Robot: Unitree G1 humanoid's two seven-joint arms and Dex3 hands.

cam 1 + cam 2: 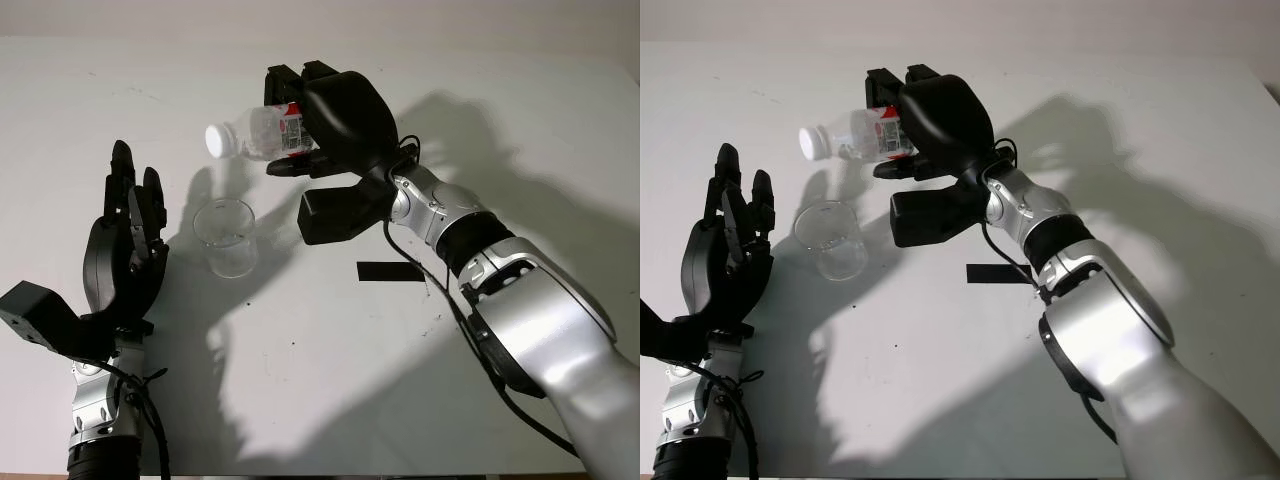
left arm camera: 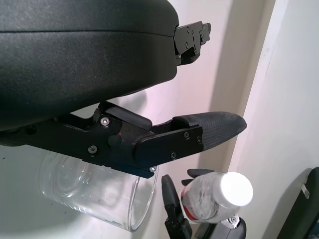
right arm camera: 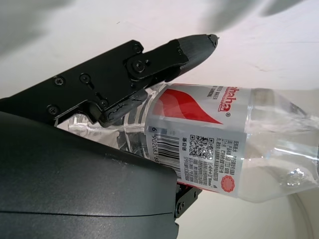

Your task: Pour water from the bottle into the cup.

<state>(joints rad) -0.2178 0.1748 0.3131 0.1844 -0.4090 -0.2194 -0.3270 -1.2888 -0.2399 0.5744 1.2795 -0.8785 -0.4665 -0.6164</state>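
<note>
Right hand point(image 1: 300, 130) is clamped round the clear plastic bottle with red label point(image 1: 262, 132), held off the table, long axis near level, white-capped mouth pointing away from the palm, above and just past the clear plastic cup point(image 1: 226, 236). Cup stands below the mouth, just beside the open left hand point(image 1: 125, 235).

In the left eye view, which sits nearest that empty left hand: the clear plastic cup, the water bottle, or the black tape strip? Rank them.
From the open left hand:
1. Clear plastic cup, just beside it.
2. Clear water bottle with white cap, tilted above the cup in the right hand.
3. Black tape strip, beyond the cup.
</note>
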